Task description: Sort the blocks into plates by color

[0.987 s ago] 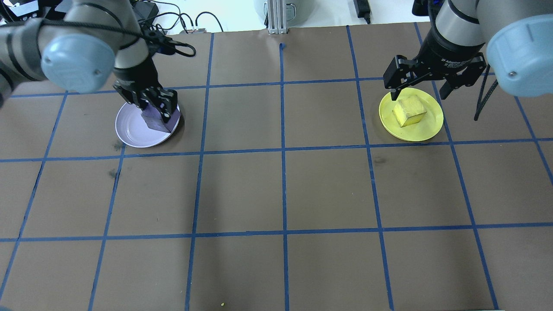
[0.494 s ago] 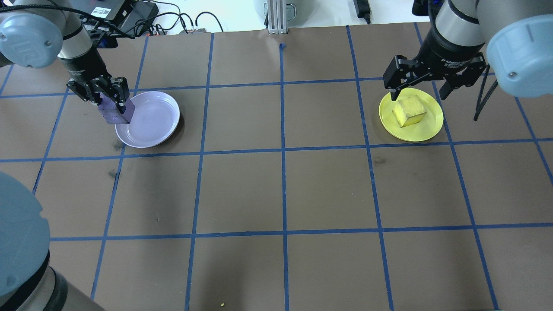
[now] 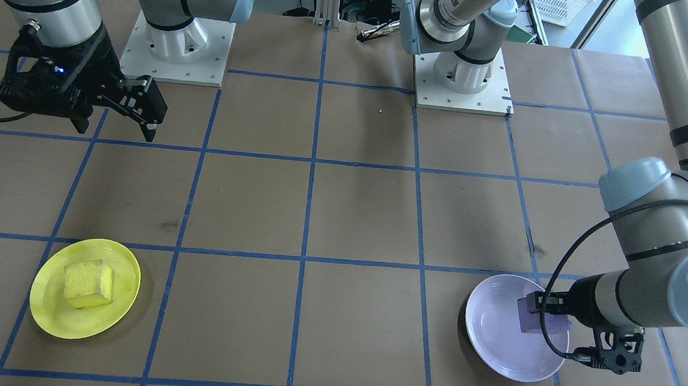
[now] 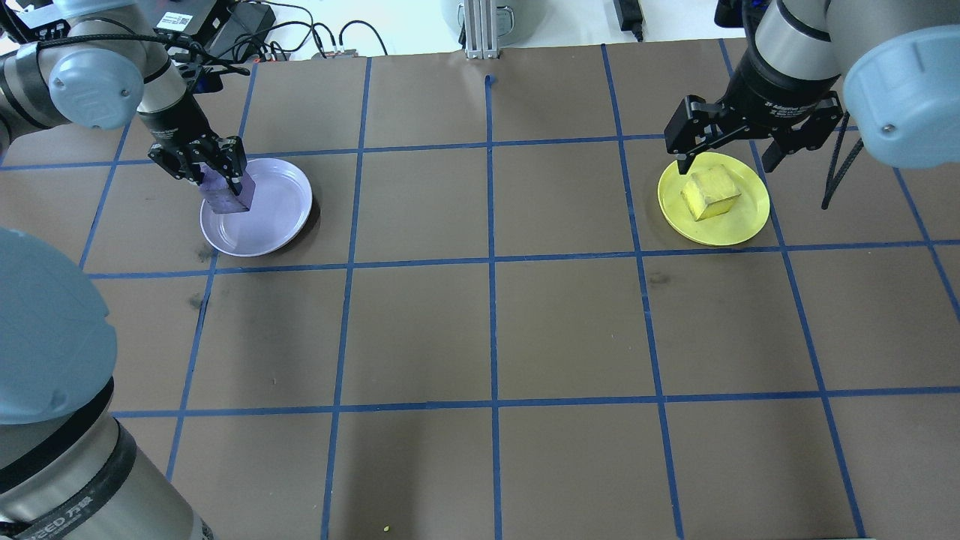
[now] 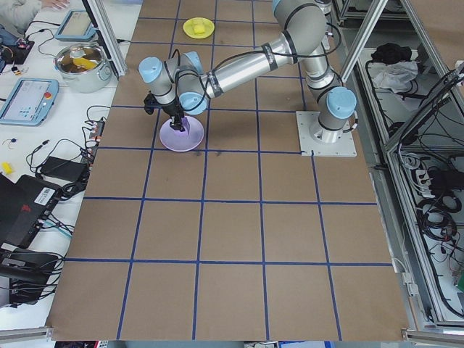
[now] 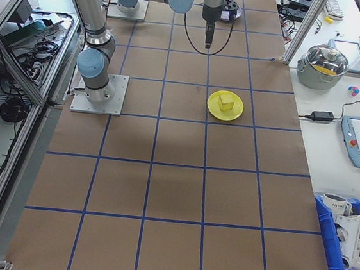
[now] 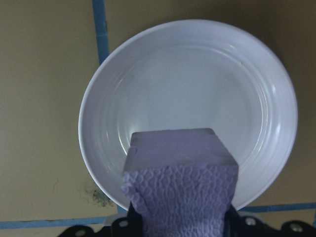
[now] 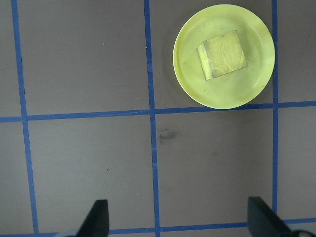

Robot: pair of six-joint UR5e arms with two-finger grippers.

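My left gripper is shut on the light purple block and holds it over the left part of the lavender plate. The left wrist view shows the purple block above the plate's near rim, with the plate bare inside. Across the table, the yellow block lies in the yellow plate. My right gripper hangs open well above that plate. The right wrist view shows the yellow block and the yellow plate far below, apart from the fingers.
Brown table with a grid of blue tape. The two arm bases stand at the robot's edge. Cables and power bricks lie past the far edge. A lidded pot and tablets sit on the side bench.
The left gripper swung with the purple block from the plate's right side to outside its left rim, then back over the plate's left part. The right arm stayed still.
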